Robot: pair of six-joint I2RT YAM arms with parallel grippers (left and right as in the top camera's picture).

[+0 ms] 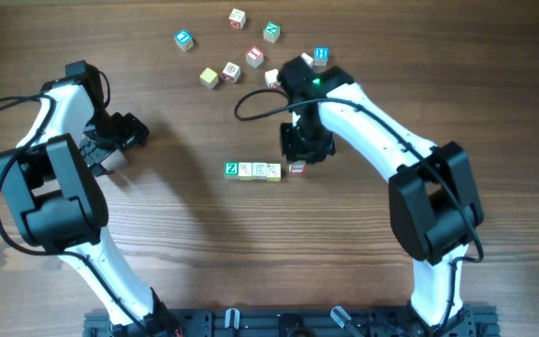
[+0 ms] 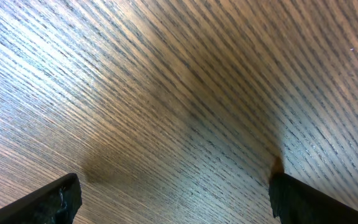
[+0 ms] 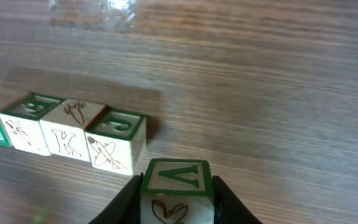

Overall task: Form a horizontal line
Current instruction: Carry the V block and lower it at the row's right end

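The horizontal line [image 1: 253, 170] is a short row of several small cubes at mid-table, with a green Z cube [image 1: 231, 168] at its left end. In the right wrist view the row [image 3: 67, 129] runs from the left edge to a cube with a green letter [image 3: 120, 138]. My right gripper [image 3: 178, 193] is shut on a cube with a green V on its face [image 3: 176, 175], just right of the row's right end, a small gap apart. In the overhead view this held cube [image 1: 297, 168] peeks out under the right gripper [image 1: 303, 153]. My left gripper [image 2: 176, 200] is open over bare wood.
Loose cubes lie scattered at the back: blue [image 1: 184, 39], cream [image 1: 238, 17], teal [image 1: 271, 31], blue H [image 1: 321, 55], red [image 1: 254, 56] and yellow [image 1: 210, 77]. The left gripper [image 1: 124, 131] hovers at the far left, well away from the row.
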